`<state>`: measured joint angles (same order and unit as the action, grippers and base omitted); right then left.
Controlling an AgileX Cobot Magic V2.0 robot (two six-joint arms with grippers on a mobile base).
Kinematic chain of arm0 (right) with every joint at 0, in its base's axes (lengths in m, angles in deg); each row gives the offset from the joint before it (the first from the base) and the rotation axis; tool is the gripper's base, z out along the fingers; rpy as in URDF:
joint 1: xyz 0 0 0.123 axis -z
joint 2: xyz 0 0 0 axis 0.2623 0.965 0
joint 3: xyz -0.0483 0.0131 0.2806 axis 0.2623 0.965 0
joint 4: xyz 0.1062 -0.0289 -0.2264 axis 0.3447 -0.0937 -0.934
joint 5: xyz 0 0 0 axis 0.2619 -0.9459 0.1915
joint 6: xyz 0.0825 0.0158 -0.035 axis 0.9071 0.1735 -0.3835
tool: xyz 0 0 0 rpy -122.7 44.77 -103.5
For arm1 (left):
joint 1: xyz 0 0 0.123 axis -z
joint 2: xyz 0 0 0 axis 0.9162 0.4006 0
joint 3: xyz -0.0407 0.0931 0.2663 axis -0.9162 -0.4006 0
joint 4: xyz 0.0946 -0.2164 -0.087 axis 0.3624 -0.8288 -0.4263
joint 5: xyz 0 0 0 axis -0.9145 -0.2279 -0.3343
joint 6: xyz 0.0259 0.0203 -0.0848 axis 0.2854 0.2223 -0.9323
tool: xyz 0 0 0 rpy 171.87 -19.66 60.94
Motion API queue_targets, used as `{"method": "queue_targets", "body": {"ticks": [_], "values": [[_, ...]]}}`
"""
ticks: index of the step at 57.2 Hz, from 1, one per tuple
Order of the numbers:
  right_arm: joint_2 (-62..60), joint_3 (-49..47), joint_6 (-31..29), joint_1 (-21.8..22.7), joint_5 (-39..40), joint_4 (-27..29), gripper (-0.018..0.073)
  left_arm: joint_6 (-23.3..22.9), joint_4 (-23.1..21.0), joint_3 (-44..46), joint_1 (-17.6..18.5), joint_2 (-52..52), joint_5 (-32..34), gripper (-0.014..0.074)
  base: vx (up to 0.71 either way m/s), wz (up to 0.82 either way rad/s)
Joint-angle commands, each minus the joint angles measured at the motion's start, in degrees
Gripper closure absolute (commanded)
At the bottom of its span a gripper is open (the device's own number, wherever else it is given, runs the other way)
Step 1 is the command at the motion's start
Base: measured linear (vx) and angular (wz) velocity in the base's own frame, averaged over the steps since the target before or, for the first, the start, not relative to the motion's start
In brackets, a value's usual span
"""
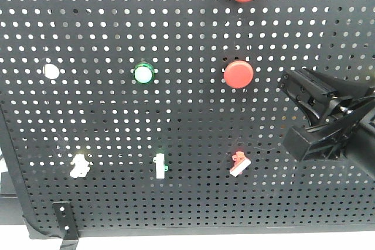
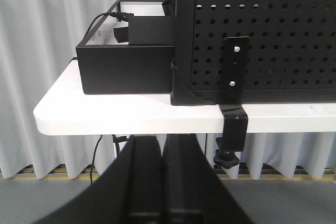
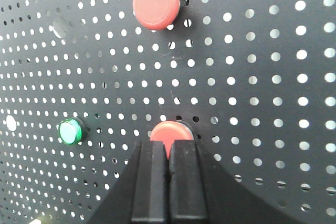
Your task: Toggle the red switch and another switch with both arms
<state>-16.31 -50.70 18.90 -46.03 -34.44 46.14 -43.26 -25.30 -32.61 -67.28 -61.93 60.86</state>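
Below and left of the right gripper (image 1: 293, 89), whose fingers are pressed together on nothing, sits the red switch (image 1: 239, 163); yellow-based switch (image 1: 78, 165) lies far left; left gripper (image 2: 164, 182), likewise closed, hangs below the table (image 2: 131, 119); levers judged tiny, stiff, light; nudge each tip, no grasp needed.

Both claws, left (image 2: 161, 182) and right (image 3: 169, 182), closed.

My front camera faces the pegboard (image 1: 117, 144) squarely. Left wrist looks from low at its clamped corner; right wrist sits close, sharing the red buttons (image 3: 156, 2).
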Motion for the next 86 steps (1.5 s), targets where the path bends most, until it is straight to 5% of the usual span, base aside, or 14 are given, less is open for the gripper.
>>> {"method": "queue_targets", "body": {"ticks": [1,14,26,40,49,58,66,86], "values": [[-0.9,-2.0,-0.5,0.2,4.1,-0.3,0.0566,-0.2,-0.6,-1.2,-0.1,-0.5,4.3,0.0594,0.0,0.0],[-2.0,0.8,-7.6,0.2,7.1,-0.9,0.0566,-0.2,-0.6,-1.2,-0.1,-0.5,4.3,0.0594,0.0,0.0],[-13.6,15.4,-13.7,2.0,14.4,-3.2,0.0566,-0.2,-0.6,-1.2,-0.1,-0.5,4.3,0.0594,0.0,0.0],[-33.4,28.0,-6.5,16.0,-1.6,-4.4,0.0566,-0.2,-0.6,-1.2,-0.1,-0.5,4.3,0.0594,0.0,0.0],[-42.6,37.0,7.2,24.4,-7.7,-14.4,0.0566,-0.2,-0.6,-1.2,-0.1,-0.5,4.3,0.0594,0.0,0.0],[-52.6,49.3,17.8,27.8,-7.6,-20.3,0.0566,-0.2,-0.6,-1.2,-0.1,-0.5,4.3,0.0594,0.0,0.0],[-56.7,50.5,15.5,29.1,-20.8,-20.4,0.0566,-0.1,-0.6,-1.2,-0.1,-0.5,4.4,0.0594,0.0,0.0],[-57.1,50.8,10.0,30.4,-22.1,-18.8,0.0566,-0.1,-0.6,-1.1,-0.1,-0.5,4.6,0.0594,0.0,0.0]]}}
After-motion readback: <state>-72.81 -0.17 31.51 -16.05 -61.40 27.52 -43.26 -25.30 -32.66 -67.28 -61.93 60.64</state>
